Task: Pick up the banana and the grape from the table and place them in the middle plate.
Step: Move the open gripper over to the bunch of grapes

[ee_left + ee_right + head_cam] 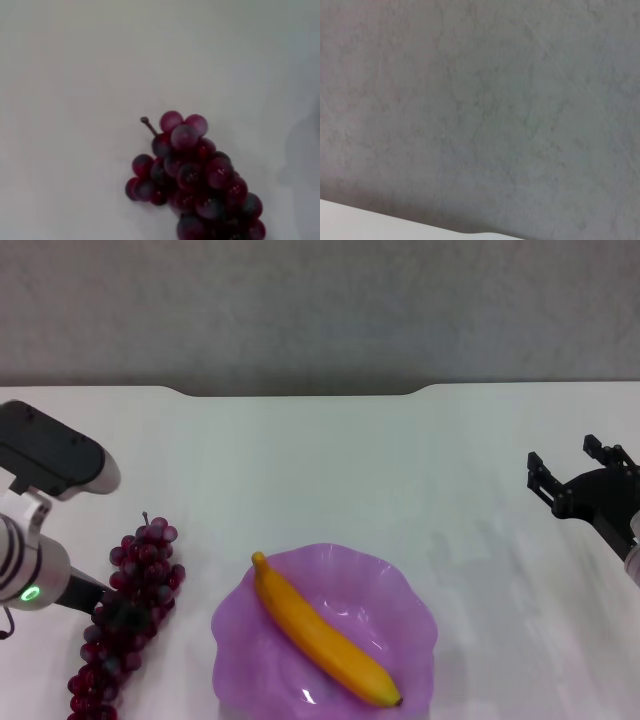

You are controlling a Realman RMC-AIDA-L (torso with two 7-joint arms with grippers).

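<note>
Yellow-orange against translucent purple, the banana already lies across the middle plate, which sits at the near edge of the tabletop, so that half of the job looks done. The grape remains on the tabletop near the near-left corner, just beside the plate. The left tool is over the middle of the bunch; whether its fingers have closed I cannot tell. The left wrist view shows the stem end of the bunch lying on the bare white surface. The step in hand looks like the grape pickup; next it needs a firm hold, a lift and a short carry to the plate. The right tool hangs spread apart, empty, above the right edge.
</note>
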